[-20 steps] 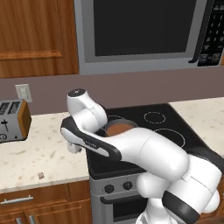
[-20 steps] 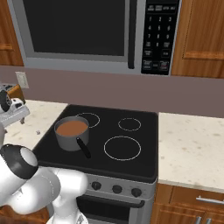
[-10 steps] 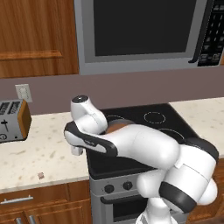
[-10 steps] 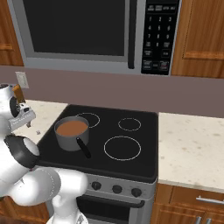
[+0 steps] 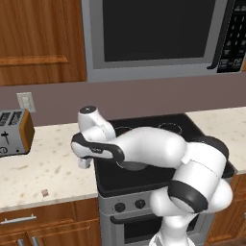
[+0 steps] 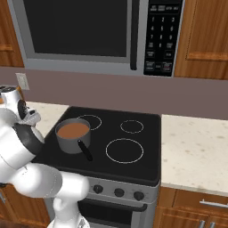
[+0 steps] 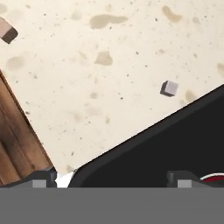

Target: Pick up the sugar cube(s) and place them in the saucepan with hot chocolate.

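Hand view: the gripper (image 7: 112, 177), tips set wide apart and empty, hangs over the stove edge (image 7: 144, 135); the grey sugar cube (image 7: 169, 88) lies just beyond on the counter (image 7: 87, 87), the tan cube (image 7: 7, 29) farther off, the saucepan (image 6: 73, 135) behind.

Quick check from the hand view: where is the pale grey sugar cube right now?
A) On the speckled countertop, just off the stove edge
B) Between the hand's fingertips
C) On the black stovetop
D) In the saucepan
A: the grey sugar cube lies on the countertop, apart from the stovetop edge.
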